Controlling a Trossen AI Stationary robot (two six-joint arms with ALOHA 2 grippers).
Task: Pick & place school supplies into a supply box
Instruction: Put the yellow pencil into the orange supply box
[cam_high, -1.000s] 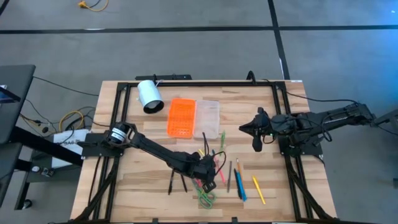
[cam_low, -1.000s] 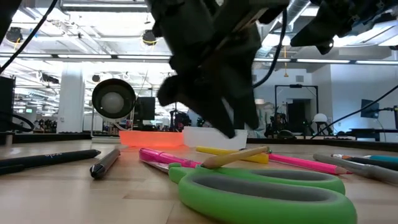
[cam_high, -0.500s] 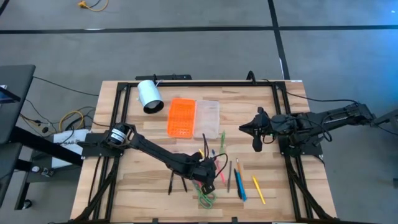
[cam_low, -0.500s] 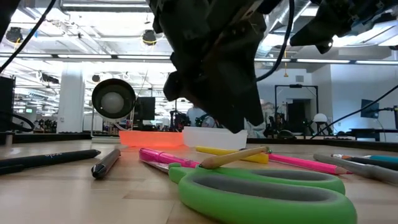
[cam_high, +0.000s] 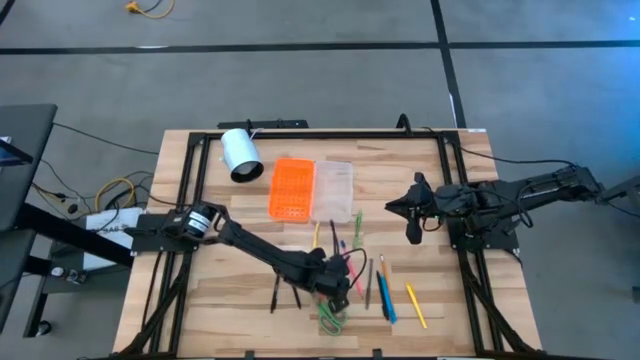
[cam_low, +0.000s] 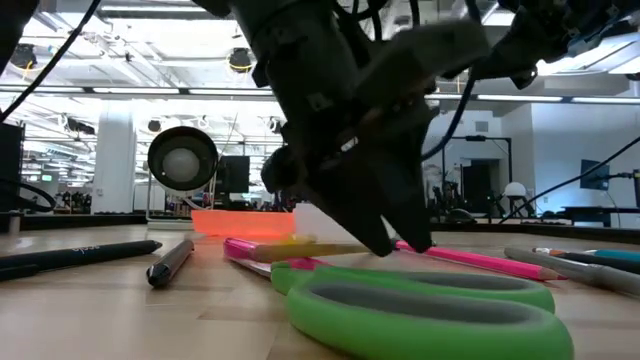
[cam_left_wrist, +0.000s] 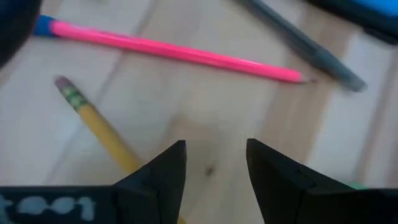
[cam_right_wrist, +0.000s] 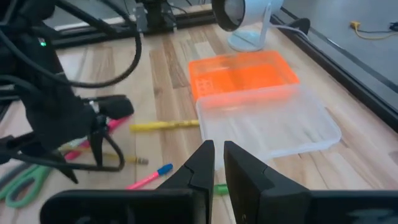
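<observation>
My left gripper (cam_high: 341, 293) (cam_left_wrist: 214, 149) is open and points steeply down, low over the wood among the school supplies near the table's front. A yellow pencil (cam_left_wrist: 96, 124) runs past the outer side of one finger; a pink pencil (cam_left_wrist: 174, 48) and a grey pen (cam_left_wrist: 298, 38) lie beyond the tips. Green-handled scissors (cam_high: 332, 318) (cam_low: 420, 310) lie flat just in front. The supply box, an orange lid (cam_high: 292, 188) beside a clear tray (cam_high: 333, 190), lies open farther back. My right gripper (cam_high: 412, 232) (cam_right_wrist: 217, 152) hangs shut over the table's right side, holding nothing. My left gripper has nothing between its fingers. The outer side of one finger (cam_left_wrist: 163, 177) stands right at the yellow pencil's shaft (cam_left_wrist: 124, 154), coming from above on a slant. I cannot tell whether it touches the pencil, which lies across a pink marker.
A white cylinder (cam_high: 240, 153) lies at the far left, behind the box. Two black pens (cam_high: 283, 293) lie left of my left gripper. Blue, green and yellow pencils (cam_high: 395, 295) lie to its right. Black frame rails (cam_high: 185, 200) run along both table sides.
My left gripper has come down toward the table and a little toward its near edge, staying open. In the low view the yellow pencil, which leaned up on the others, now lies flatter and has slid sideways past the gripper.
</observation>
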